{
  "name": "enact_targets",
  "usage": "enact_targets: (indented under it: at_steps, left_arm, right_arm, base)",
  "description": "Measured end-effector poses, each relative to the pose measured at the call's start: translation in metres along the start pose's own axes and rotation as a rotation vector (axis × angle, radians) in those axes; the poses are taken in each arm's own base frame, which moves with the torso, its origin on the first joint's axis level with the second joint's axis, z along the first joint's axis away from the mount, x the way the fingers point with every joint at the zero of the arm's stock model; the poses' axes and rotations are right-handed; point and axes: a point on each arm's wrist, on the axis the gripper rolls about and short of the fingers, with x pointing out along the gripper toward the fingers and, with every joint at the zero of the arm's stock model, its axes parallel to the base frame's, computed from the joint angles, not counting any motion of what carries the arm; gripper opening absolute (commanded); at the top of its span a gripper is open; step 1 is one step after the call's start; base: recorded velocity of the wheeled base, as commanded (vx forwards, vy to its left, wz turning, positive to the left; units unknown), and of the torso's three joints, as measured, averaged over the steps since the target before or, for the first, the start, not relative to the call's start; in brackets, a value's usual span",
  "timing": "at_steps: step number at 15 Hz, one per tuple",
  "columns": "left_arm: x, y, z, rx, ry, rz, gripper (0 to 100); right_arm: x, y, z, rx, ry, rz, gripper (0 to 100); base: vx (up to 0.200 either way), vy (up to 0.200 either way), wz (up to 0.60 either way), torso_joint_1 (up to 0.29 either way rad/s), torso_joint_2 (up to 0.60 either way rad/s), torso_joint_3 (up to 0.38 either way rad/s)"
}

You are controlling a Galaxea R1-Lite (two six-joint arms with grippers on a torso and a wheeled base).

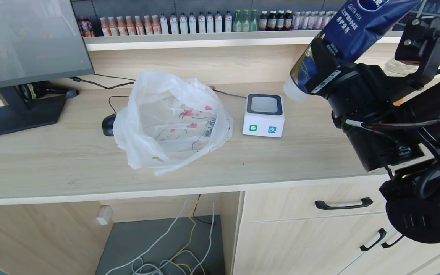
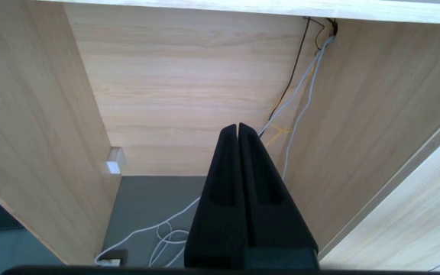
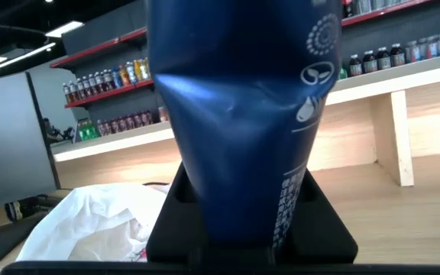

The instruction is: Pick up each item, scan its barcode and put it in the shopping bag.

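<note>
Head view: the right end effector [image 1: 321, 74] is gripping a blue tube [image 1: 351, 30] close to its white-capped end and holding it tilted in the air, cap pointing down toward the table [image 1: 52, 160].
Tube position: it is hanging above and to the right of the scanner [image 1: 264, 114], not over its window.
Right wrist view: the tube [image 3: 235, 114] is standing between the clamped fingers, its body dented slightly.
Scanner: it is sitting on the table with its dark-framed window facing up, just right of the shopping bag [image 1: 170, 122].
Shopping bag: it is slumping on the table with its mouth gaping up and toward the robot (a printed pattern is showing through the thin plastic).
Left end effector [image 2: 238, 153]: it is hanging under the table with its fingers pressed together, carrying nothing.
Step in hand: by my reading, the tube is waiting for its scan; bagging is coming after.
Doing it well: the arm should be carrying the tube leftward and lowering it over the window, then rolling the wrist until the barcode (I cannot make it out) is facing down. It should be keeping the grip gentle, since the tube is soft.
</note>
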Motion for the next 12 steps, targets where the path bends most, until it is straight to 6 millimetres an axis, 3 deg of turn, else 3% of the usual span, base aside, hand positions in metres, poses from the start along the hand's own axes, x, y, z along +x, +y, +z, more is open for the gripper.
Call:
enact_targets:
  at_steps: [9,12]
  left_arm:
    - [0.000,0.000,0.000,0.000,0.000,0.001,0]
    - [0.000,0.000,0.000,0.000,0.000,0.001,0]
  right_arm:
    - [0.010,0.003,-0.011,-0.005,0.062,0.007,0]
    - [0.028,0.010,-0.008,0.060,0.128,0.011,0]
  base:
    - [0.000,0.000,0.00,0.000,0.00,0.000]
    - [0.000,0.000,0.00,0.000,0.00,0.000]
